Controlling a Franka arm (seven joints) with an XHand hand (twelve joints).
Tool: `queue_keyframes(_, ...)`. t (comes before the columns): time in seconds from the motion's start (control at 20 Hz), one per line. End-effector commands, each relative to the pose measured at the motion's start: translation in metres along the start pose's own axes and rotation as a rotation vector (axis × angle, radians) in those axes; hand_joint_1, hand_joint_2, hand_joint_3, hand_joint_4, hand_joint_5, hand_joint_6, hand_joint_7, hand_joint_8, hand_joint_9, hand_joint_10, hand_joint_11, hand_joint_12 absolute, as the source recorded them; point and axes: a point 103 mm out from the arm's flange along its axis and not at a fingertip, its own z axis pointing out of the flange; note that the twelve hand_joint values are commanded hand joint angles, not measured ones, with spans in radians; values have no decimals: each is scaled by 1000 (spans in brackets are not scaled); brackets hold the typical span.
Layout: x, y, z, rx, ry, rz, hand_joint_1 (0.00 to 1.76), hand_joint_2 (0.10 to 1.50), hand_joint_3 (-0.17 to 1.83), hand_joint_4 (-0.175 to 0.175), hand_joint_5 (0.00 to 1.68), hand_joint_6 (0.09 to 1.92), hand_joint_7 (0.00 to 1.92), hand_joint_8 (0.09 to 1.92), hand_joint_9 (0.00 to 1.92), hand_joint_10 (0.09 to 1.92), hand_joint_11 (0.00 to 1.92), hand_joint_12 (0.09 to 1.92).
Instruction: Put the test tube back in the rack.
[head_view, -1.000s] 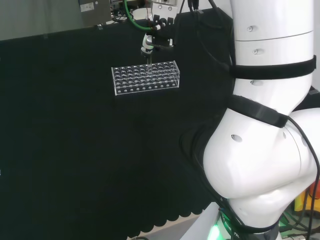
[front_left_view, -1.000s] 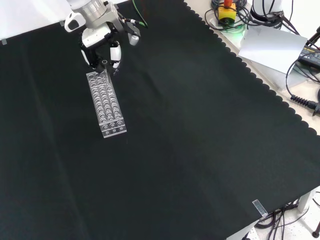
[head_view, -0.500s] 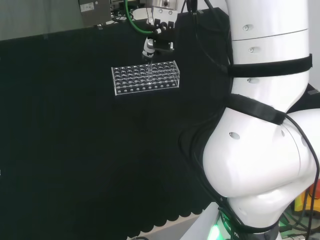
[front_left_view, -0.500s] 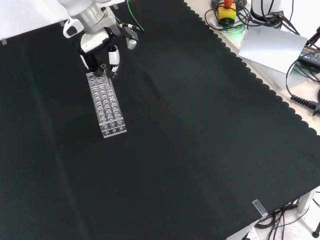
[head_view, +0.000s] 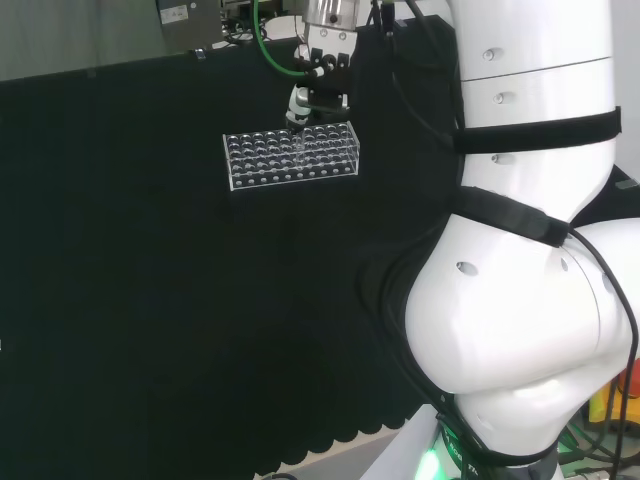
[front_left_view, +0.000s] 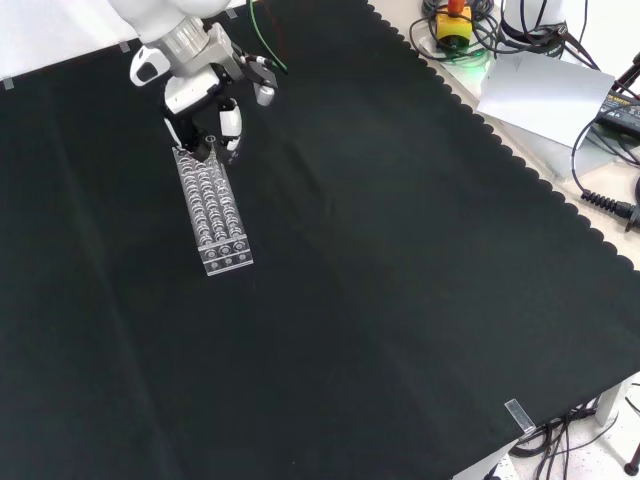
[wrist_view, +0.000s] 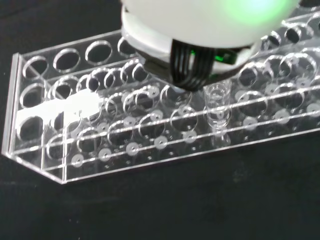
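One clear glass test tube (wrist_view: 217, 107) stands upright in a hole of the clear plastic many-holed rack (head_view: 290, 156), in the row nearest the rack's long front edge as the wrist view shows it, so the placing looks all but done (whether it is fully seated I cannot tell). Whether the black and white hand (front_left_view: 205, 95), low over the middle of the rack's length, grips the tube I cannot tell. What is left is any further lowering the tube may need, then release and lift; bare black cloth on the bench (front_left_view: 400, 280) leaves ample room.
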Motion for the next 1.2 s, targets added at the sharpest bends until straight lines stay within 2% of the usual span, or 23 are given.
queue_keyframes(0.05,8,1,11,18,5,-16,1442,541,742,-175,1387,446,1496,462,1387,414,1068,1111)
queue_keyframes(0.5,11,0,20,39,6,-16,1442,542,740,-175,1387,446,1497,461,1385,415,1068,1111)
queue_keyframes(0.65,8,1,18,62,63,-19,1440,550,734,-175,1375,463,1479,487,1374,438,1042,1131)
queue_keyframes(0.7,8,1,16,79,80,-27,1396,573,722,-175,1349,508,1434,526,1406,512,997,1175)
queue_keyframes(0.85,7,-1,9,75,125,-46,1305,850,328,-175,1173,702,1233,699,1342,669,816,1323)
queue_keyframes(0.9,7,-2,6,71,132,-51,1268,818,351,-167,1098,704,1231,731,1309,709,783,1349)
queue_keyframes(1.05,7,-6,-1,69,145,-67,1217,596,715,-121,931,709,1183,771,1204,798,726,1382)
queue_keyframes(1.2,9,-12,-12,59,156,-83,1197,522,839,-83,833,744,1065,829,1093,826,656,1415)
